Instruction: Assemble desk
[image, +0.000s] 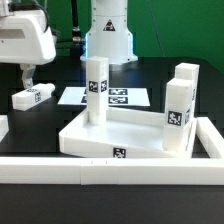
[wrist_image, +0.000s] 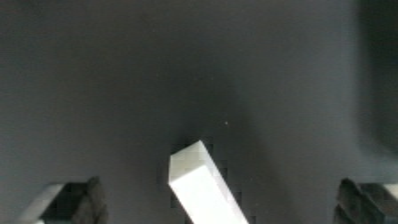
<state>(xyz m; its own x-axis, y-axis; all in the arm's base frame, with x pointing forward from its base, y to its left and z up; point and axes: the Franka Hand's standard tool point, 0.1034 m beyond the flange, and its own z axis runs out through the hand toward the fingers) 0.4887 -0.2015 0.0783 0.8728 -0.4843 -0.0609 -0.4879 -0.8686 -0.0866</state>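
Black surface (image: 30, 125) fills the frame, green backdrop (image: 175, 25) up top. Hand (image: 27, 74), upper left, hangs spread above a loose leg (image: 32, 97); tabletop (image: 118, 135) sits center.

Shows dark bare tabletop (wrist_image: 160, 70) across most of the frame. One white leg (wrist_image: 201, 180) lying on it, an end face lit dimmer than its long side. Gripper (wrist_image: 222, 205) above, fingers (wrist_image: 71, 203) spread wide to either side, clear of the leg.
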